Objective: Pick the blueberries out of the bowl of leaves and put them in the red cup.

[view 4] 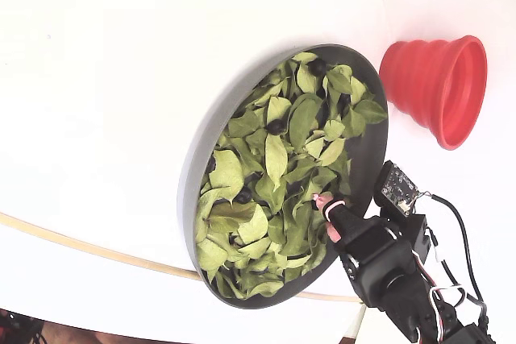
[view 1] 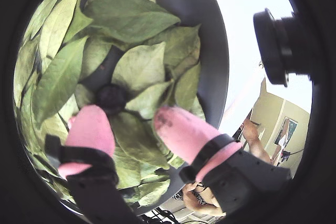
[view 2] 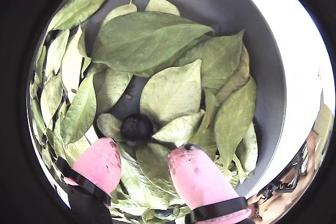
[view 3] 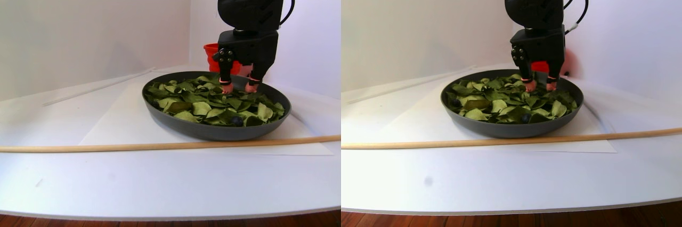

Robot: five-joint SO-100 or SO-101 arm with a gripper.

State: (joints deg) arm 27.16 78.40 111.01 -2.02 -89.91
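In both wrist views my gripper (view 1: 131,121) (view 2: 144,158) hangs open low over the green leaves (view 1: 139,66) (view 2: 173,90), its pink fingertips (view 1: 92,127) apart. One dark blueberry (view 1: 111,98) (view 2: 136,127) lies among the leaves just ahead of the gap between them. The dark grey bowl (view 4: 201,147) (view 3: 213,130) holds the leaves. More blueberries (view 4: 276,126) show between leaves in the fixed view. There the gripper (view 4: 326,217) reaches in over the bowl's lower right rim. The red cup (view 4: 435,90) (view 3: 211,56) stands just outside the bowl, behind the arm in the stereo pair view.
A long thin wooden rod (view 3: 160,145) (view 4: 81,246) lies across the white table in front of the bowl. White walls close the back in the stereo pair view. A black camera body (view 1: 281,45) juts in at the right of a wrist view.
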